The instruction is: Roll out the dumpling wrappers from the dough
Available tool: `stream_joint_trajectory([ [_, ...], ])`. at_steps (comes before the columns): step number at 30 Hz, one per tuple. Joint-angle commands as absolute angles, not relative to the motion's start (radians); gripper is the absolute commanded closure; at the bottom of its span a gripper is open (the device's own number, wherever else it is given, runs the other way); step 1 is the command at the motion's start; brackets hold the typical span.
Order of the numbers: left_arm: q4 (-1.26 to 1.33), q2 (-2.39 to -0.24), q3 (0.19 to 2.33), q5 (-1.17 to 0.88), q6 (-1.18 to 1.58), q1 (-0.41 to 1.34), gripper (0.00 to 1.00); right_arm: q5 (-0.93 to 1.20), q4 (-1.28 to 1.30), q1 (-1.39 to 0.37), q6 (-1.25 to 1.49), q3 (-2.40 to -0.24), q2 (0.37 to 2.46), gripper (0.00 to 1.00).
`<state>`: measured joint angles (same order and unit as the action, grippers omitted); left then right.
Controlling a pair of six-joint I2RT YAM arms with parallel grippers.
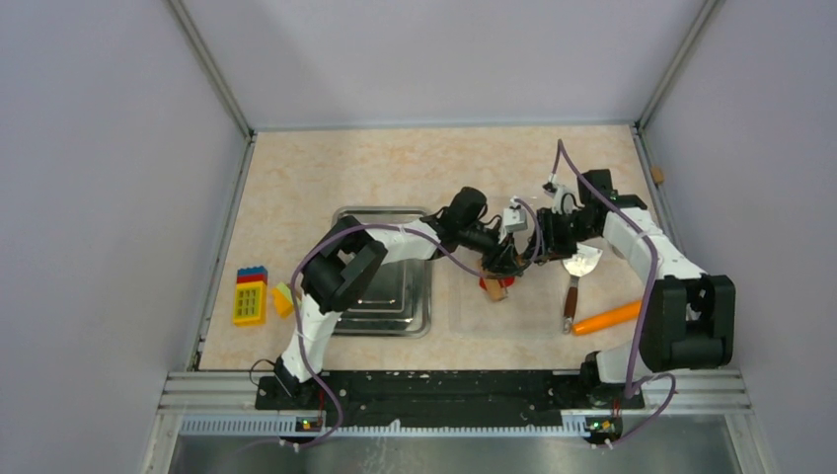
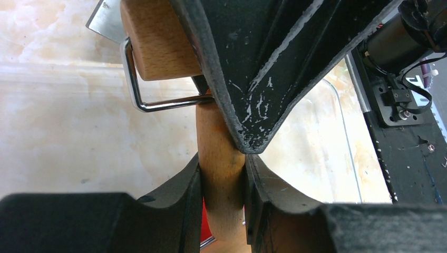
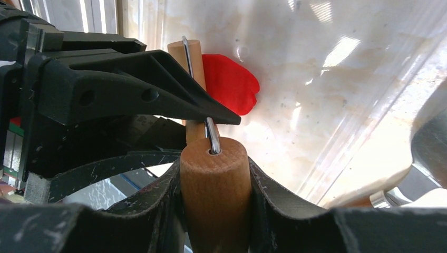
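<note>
A small wooden roller tool with a wire frame is held by both grippers over the clear mat. My left gripper [image 1: 500, 265] [image 2: 221, 163] is shut on its thin wooden handle [image 2: 221, 174]. My right gripper [image 1: 538, 242] [image 3: 213, 168] is shut on a thick wooden roller drum [image 3: 213, 195], with the wire entering its end. The bright red dough [image 3: 229, 84] [image 1: 488, 283] lies flat on the mat just beyond the tool. A red sliver of the dough [image 2: 205, 221] shows behind the handle. The dumpling wrappers are out of view.
A steel tray [image 1: 380, 212] lies left of centre under the left arm. A metal spatula [image 1: 576, 272] and an orange carrot [image 1: 607, 318] lie to the right of the grippers. Toy blocks [image 1: 249, 301] sit at the left edge.
</note>
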<state>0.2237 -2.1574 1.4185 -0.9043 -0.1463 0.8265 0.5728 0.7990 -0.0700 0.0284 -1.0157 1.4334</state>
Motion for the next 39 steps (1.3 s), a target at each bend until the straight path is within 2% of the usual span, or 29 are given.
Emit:
stream_joint_trajectory([
  [1, 0.229, -2.138, 1.361, -0.878, -0.205, 0.811, 1.0, 0.387, 0.782, -0.123, 0.036, -0.999, 1.499, 1.0],
  [10, 0.209, -2.124, 1.323, -0.871, -0.215, 0.781, 1.0, 0.39, 0.747, -0.152, 0.057, -1.015, 1.55, 1.0],
  [20, 0.145, -1.956, 1.423, -0.922, -0.107, 0.749, 1.0, 0.669, 0.79, -0.158, 0.112, -1.22, 1.506, 1.0],
  [25, 0.224, -1.944, 1.457, -0.978, 0.046, 0.763, 1.0, 0.724, 0.834, -0.145, 0.133, -1.259, 1.452, 1.0],
  [39, 0.281, -2.159, 1.539, -0.862, 0.026, 0.781, 1.0, 0.515, 0.789, -0.091, 0.068, -1.16, 1.488, 1.0],
])
